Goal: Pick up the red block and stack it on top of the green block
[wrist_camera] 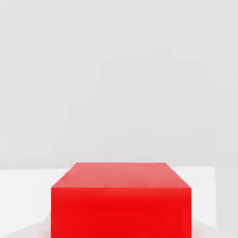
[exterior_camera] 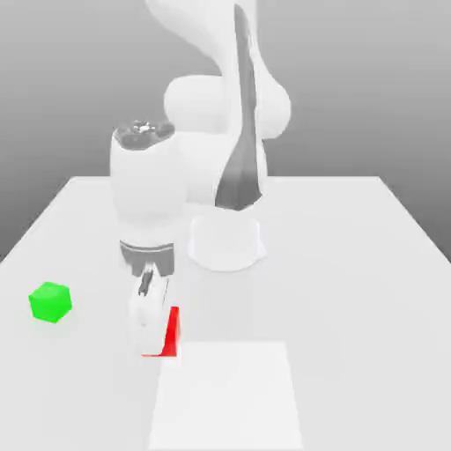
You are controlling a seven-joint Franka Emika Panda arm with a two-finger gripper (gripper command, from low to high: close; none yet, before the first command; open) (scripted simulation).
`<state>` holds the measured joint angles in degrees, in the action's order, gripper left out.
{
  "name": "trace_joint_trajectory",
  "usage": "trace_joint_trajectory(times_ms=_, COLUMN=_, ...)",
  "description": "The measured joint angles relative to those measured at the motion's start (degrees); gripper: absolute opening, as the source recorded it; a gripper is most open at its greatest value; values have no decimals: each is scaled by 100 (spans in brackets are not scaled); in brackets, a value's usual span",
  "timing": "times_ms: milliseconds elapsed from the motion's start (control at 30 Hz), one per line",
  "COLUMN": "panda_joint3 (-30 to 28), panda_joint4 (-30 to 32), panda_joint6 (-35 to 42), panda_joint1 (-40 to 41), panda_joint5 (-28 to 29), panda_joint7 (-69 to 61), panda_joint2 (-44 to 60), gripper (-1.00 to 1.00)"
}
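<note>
Two small cubes, one red and one green, bring the only strong colour to a pale setting. The red cube (exterior_camera: pixel 172 335) is at the end effector (exterior_camera: pixel 159 342), partly hidden by its white housing in the exterior view, near a corner of a flat white rectangle (exterior_camera: pixel 225 396). In the hand view its faces are plain and untextured: a slightly duller, pinkish-red face meets a saturated red one along a straight, crisp edge. The end effector is closed on the red cube, with pale fingertips (wrist_camera: pixel 211 231) against its opposite sides.

The green cube (exterior_camera: pixel 50 302) sits on the worktop (exterior_camera: pixel 370 282) toward the exterior view's left, well apart from the red one. It is plain and sharp-cornered, turned so that several faces show in different greens.

The worktop is smooth and light grey, and the rectangle on it is a cleaner white with straight edges. The arm (exterior_camera: pixel 207 163) is built of rounded, smooth white shells, with a long, tapering grey panel (exterior_camera: pixel 240 167) and a dark grey collar (exterior_camera: pixel 148 255) above the end effector. Its broad, rounded white base (exterior_camera: pixel 226 242) stands farther back.
</note>
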<state>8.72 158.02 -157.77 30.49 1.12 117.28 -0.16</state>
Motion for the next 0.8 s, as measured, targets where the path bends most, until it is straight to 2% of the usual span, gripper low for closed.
trace_joint_trajectory(times_ms=433, panda_joint3=-1407, panda_joint4=118, panda_joint6=470, panda_joint1=1885, panda_joint5=52, panda_joint7=-2711, panda_joint2=-601, gripper=-100)
trace_joint_trajectory(times_ms=533, panda_joint3=-1589, panda_joint4=110, panda_joint6=191, panda_joint1=2034, panda_joint5=22, panda_joint7=-2987, panda_joint2=-323, gripper=-100)
trace_joint_trajectory(times_ms=667, panda_joint3=-1483, panda_joint4=81, panda_joint6=-522, panda_joint1=2100, panda_joint5=-229, panda_joint7=-3198, panda_joint2=424, gripper=-100)
trace_joint_trajectory(times_ms=700, panda_joint3=-1443, panda_joint4=76, panda_joint6=-670, panda_joint1=2119, panda_joint5=-304, panda_joint7=-3254, panda_joint2=579, gripper=100)
trace_joint_trajectory(times_ms=800, panda_joint3=-1443, panda_joint4=76, panda_joint6=-670, panda_joint1=2119, panda_joint5=-304, panda_joint7=-3254, panda_joint2=579, gripper=100)
